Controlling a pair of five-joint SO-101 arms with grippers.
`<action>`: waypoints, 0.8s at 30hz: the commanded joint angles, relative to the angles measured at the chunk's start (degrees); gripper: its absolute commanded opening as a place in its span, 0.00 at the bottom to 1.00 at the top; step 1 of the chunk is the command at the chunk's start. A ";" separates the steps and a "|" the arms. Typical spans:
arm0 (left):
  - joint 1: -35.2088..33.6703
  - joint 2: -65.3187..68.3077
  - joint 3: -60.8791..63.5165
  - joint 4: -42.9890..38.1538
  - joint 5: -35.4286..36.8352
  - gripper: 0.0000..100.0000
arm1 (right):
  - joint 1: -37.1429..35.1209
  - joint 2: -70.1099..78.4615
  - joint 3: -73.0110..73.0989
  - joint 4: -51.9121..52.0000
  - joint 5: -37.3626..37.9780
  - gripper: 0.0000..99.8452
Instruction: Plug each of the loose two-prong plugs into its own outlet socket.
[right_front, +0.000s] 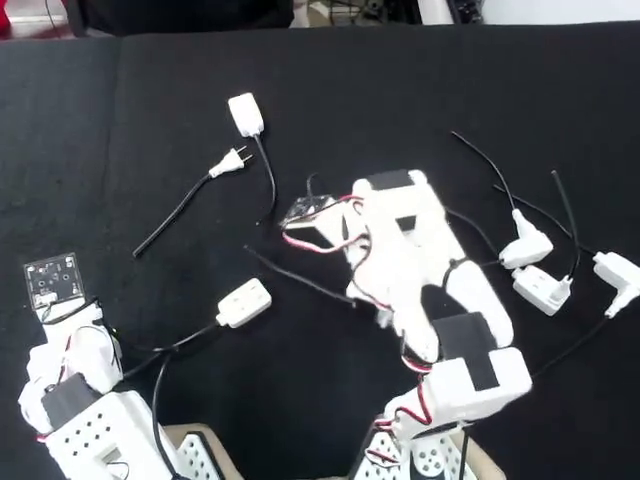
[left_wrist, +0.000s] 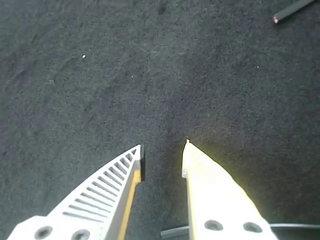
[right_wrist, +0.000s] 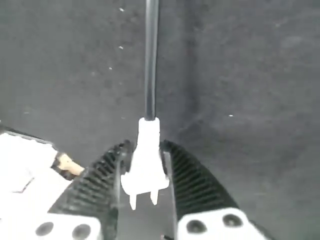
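black ribbed fingers (right_wrist: 192, 185) of the right gripper (right_wrist: 146, 146) sit closest to the lens. they are closed snugly on a white plastic two-prong plug (right_wrist: 145, 170). its prongs point back toward the wrist, and its black cord (right_wrist: 150, 60) runs straight away over the cloth.

the black cloth-covered table (right_front: 120, 100) spans the high view, with open room along its far-left side and far-right corner. the white right arm (right_front: 410, 260) is extended from the near edge to the middle of the table, bent low, with red wires looping by its wrist. the white left arm (right_front: 70, 390) is folded at the near-left corner, a square black circuit board (right_front: 52, 280) at its far end. the left gripper (left_wrist: 163, 146) hangs above bare cloth, its jaws parted by a moderate gap with nothing between them. a cut cord end (left_wrist: 276, 19) lies well apart from it.

a white block-shaped outlet socket (right_front: 245, 302) lies between the two arms, its cord trailing toward the left arm. a second white outlet socket (right_front: 245, 114) lies farther back. near it is a loose white two-prong plug with a black cord (right_front: 232, 162), the cord running off to the left. on the right arm's far side, a cluster of white plug and socket pieces (right_front: 543, 288) lies close together; i cannot tell whether any are joined.
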 joint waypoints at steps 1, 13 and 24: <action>0.66 -0.18 -0.31 -0.53 -0.26 0.14 | -2.02 -2.51 2.15 -4.31 -4.31 0.01; 0.66 -0.18 -0.31 -0.53 -0.26 0.14 | 5.45 -2.51 10.42 -33.76 -2.11 0.01; 0.66 -0.18 -0.31 -0.53 -0.26 0.14 | 5.19 -3.12 11.74 -29.63 5.63 0.24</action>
